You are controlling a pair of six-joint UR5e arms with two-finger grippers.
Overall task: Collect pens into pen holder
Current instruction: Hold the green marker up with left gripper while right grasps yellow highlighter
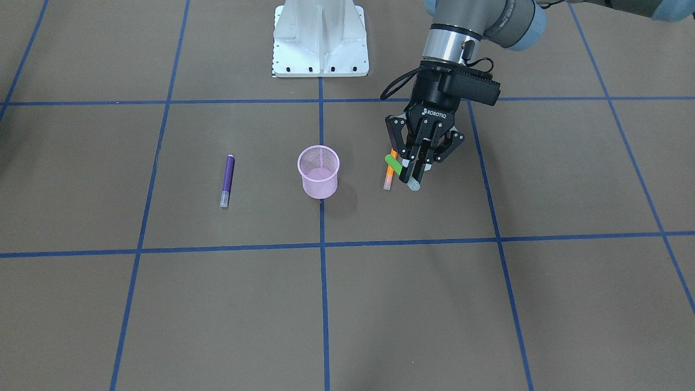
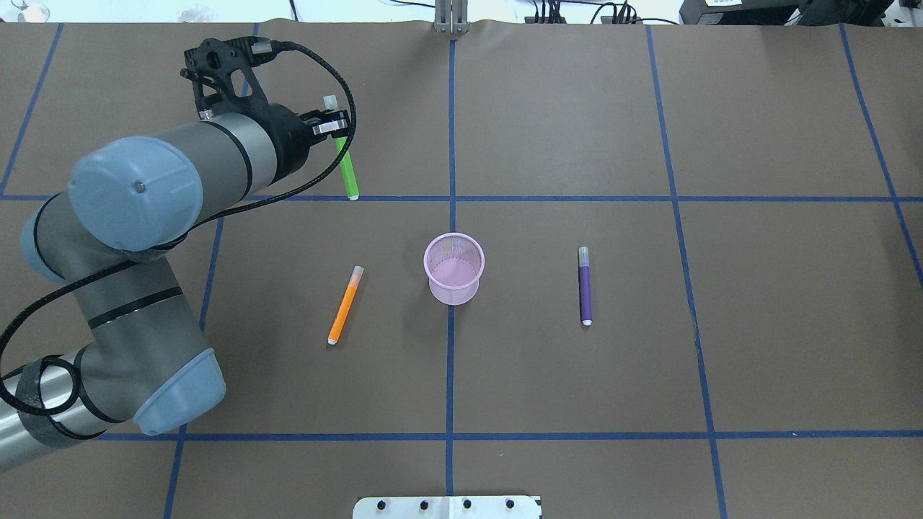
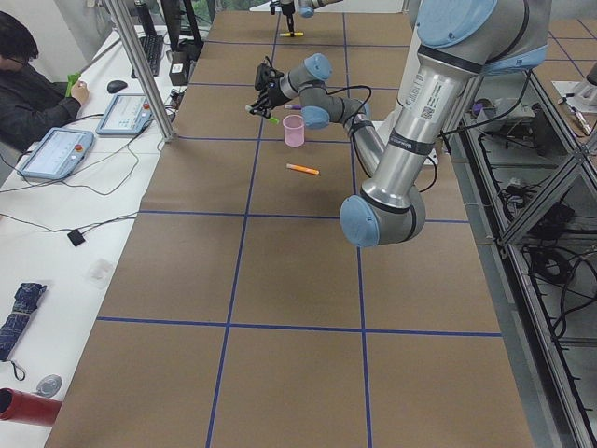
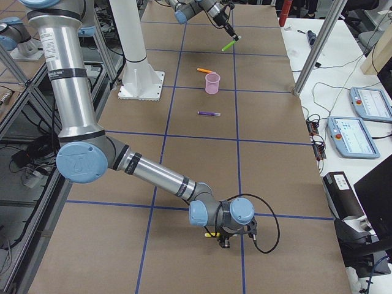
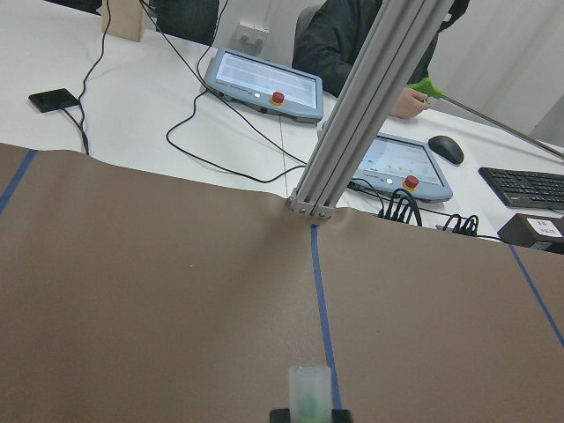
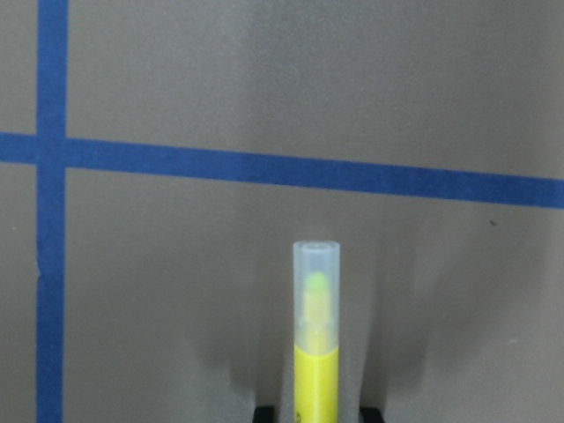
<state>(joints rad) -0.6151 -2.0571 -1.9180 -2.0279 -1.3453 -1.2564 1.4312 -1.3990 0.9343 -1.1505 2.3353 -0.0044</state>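
**A:** Pink mesh, that's the pen holder [image 2: 453, 268]. It stands upright in the middle of the brown surface [image 2: 577, 108], right on a blue tape line.

**B:** And the pens around it?

**A:** The orange pen [image 2: 345, 305] lies flat near the holder on the robot's left. The purple pen [image 2: 585, 286] lies flat on the other side, a little further off. Neither touches the holder.

**B:** What about the green one?

**A:** The green pen [image 2: 347, 169] is up off the surface and tilted. The left gripper [image 1: 411, 172] pinches it close to its whitish cap, and the coloured end hangs free. It's further out than the orange pen, on the same side.

**B:** And the yellow?

**A:** The yellow pen [image 6: 315, 352] is well apart from everything else, at the right end of the surface. It sits between the fingers of the right gripper [image 4: 224, 241], which is low over the surface. The fingers don't clamp the pen yet, they only flank it.
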